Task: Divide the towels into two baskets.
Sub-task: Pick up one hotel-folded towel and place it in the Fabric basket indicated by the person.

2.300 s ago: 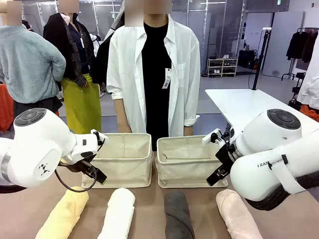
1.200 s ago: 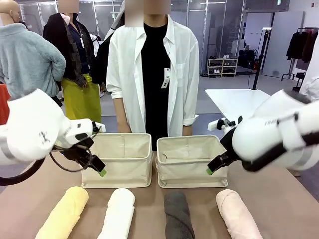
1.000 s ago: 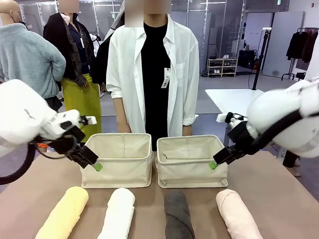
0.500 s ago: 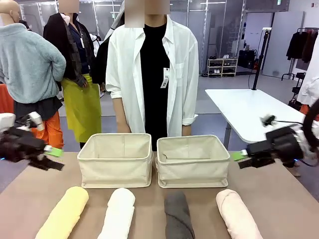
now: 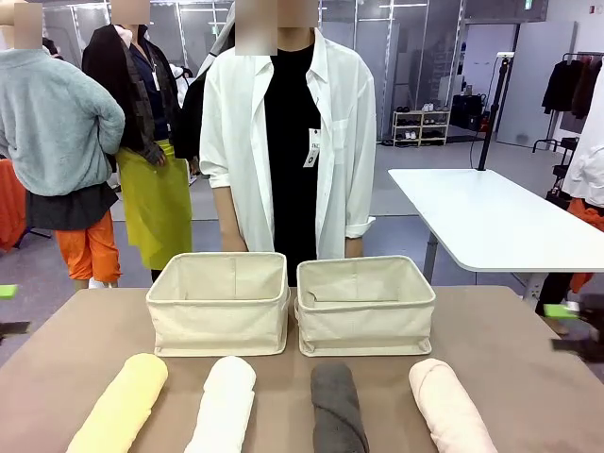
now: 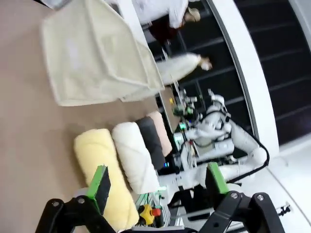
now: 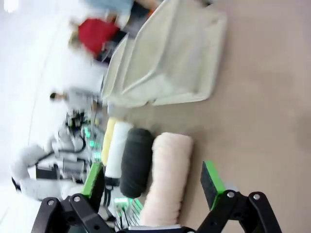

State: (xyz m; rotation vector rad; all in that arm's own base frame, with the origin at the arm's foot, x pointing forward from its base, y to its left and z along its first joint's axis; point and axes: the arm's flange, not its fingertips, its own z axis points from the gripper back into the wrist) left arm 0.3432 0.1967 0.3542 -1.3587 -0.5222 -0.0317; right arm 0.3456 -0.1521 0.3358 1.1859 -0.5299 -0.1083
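Brown tabletop (image 5: 85,330), busy showroom behind. Left basket (image 5: 217,316) and right basket (image 5: 366,321) sit just beside each other, nothing visible inside. Row of rolls on robot's side of baskets: yellow towel (image 5: 123,406), white towel (image 5: 224,401), dark grey towel (image 5: 337,408), pink towel (image 5: 451,408). Person (image 5: 288,142) stands just beyond baskets. Jaws wide, nothing held: left gripper (image 6: 159,180), right gripper (image 7: 152,178), both well out to sides of baskets. Risks:
- end pinch may unroll soft terry
- rolls lie close, so finger may drag neighbour
- floppy basket wall may fold or shift if towel snags rim

Black left end effector (image 6: 159,180) and right end effector (image 7: 153,179), angular linkages, bright green pads (image 6: 102,182).
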